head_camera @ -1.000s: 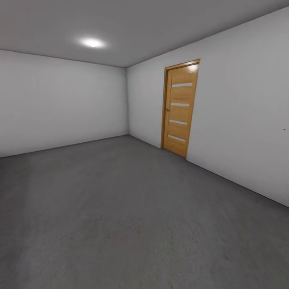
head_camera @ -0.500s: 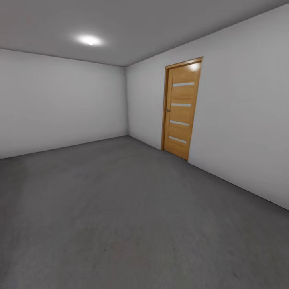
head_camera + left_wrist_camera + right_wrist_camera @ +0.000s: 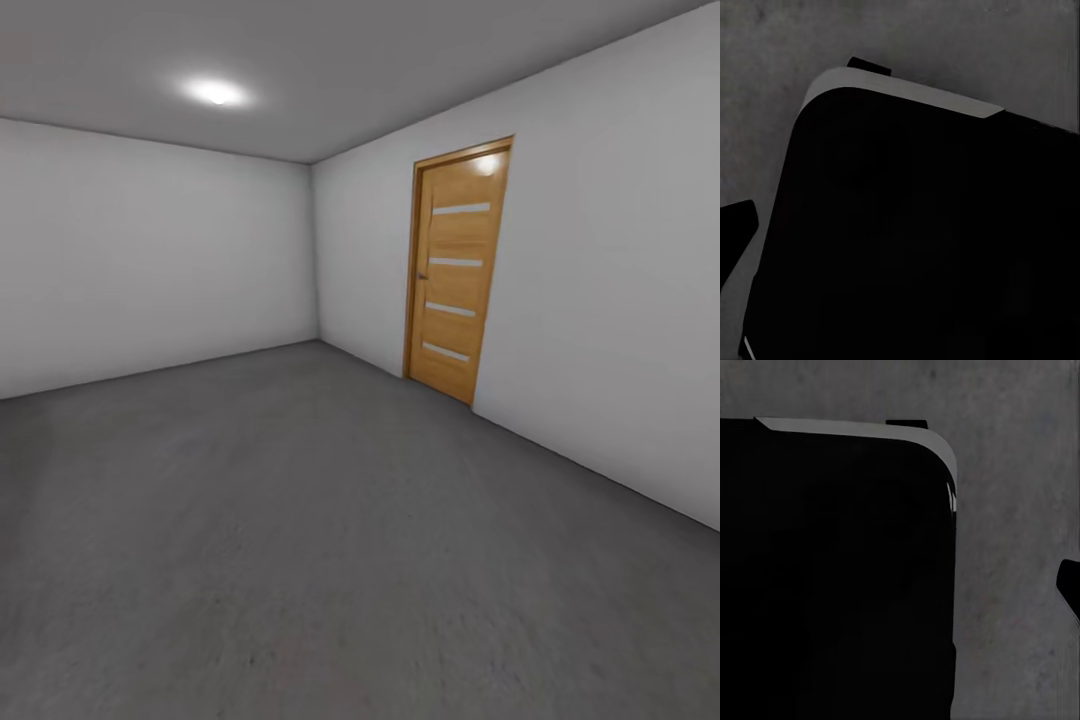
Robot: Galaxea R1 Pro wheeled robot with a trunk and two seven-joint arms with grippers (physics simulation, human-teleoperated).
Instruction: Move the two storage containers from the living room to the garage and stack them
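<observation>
Head view looks across the garage (image 3: 160, 260), a bare room with smooth, matte white-grey walls (image 3: 600, 300) meeting in a corner at the far middle. The floor (image 3: 300, 520) is dark grey with a fine, mottled, concrete-like grain, and it runs unbroken from the near edge to the foot of both walls. A tall rectangular wooden door (image 3: 455, 270) is set in the right-hand wall, closed, in warm honey-coloured wood with a slightly darker frame and four narrow pale horizontal slats spaced down its panel; a small dark handle sits at its left edge, and a bright glare spot lies near its top. On the flat grey ceiling a round soft-edged light (image 3: 217, 92) glows.

Left wrist view points down at the same grainy grey floor (image 3: 945, 45), with a large black rounded-corner body of the robot (image 3: 922, 240) in front of it, glossy-dark with a thin pale grey rim along its upper edge. A small black piece pokes in at one side; I cannot tell how the left end effector stands.

Right wrist view gives a mirrored sight: a black rounded-corner body (image 3: 832, 577) with a pale rim over speckled grey floor (image 3: 1012, 510), and a black tip at the edge. Whether the right end effector is parted or closed cannot be told.
</observation>
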